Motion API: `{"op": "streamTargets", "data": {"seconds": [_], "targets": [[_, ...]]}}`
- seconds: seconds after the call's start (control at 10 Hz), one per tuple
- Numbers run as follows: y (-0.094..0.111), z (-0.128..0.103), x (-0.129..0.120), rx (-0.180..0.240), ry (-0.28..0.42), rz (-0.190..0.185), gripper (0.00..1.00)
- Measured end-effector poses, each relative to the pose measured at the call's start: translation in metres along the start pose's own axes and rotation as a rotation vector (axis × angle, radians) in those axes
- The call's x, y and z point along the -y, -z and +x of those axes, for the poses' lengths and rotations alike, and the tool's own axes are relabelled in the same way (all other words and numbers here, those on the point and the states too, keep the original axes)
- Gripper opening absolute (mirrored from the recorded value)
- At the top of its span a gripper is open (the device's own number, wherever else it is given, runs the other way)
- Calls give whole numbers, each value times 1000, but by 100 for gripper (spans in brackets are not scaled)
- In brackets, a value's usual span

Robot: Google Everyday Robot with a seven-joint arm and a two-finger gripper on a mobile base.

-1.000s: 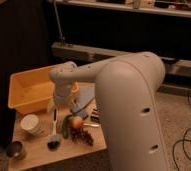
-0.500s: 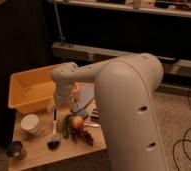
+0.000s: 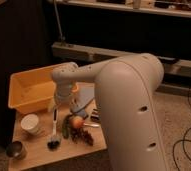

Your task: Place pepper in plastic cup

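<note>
The pepper [image 3: 65, 128] is slim and dark green. It lies on the wooden table [image 3: 39, 155] between the brush and the orange fruit. My gripper [image 3: 60, 103] hangs from the white wrist just above and behind the pepper, near the yellow bin's front corner. It is open with nothing in it. The plastic cup is hidden; my arm covers the middle of the table.
A yellow bin [image 3: 29, 90] fills the table's back left. A white round cup [image 3: 30, 123] and a dark metal bowl [image 3: 15, 149] stand at the front left. A white-handled brush [image 3: 54, 131], an orange fruit [image 3: 77, 121] and dark clutter [image 3: 86, 137] lie around the pepper.
The wrist and gripper have hardly moved. The things on the table have not moved.
</note>
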Motion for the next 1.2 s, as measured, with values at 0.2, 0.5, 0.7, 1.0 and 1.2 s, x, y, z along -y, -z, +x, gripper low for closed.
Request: {"op": "streamTargets", "data": {"seconds": [0.2, 0.5, 0.7, 1.0, 1.2], "targets": [[0, 0, 0, 0, 0, 0, 80], [-4, 2, 1, -11, -9, -3, 80], [-26, 9, 4, -53, -39, -7, 80], [-43, 11, 9, -58, -64, -7, 80], [-29, 4, 11, -46, -68, -12, 80]]}}
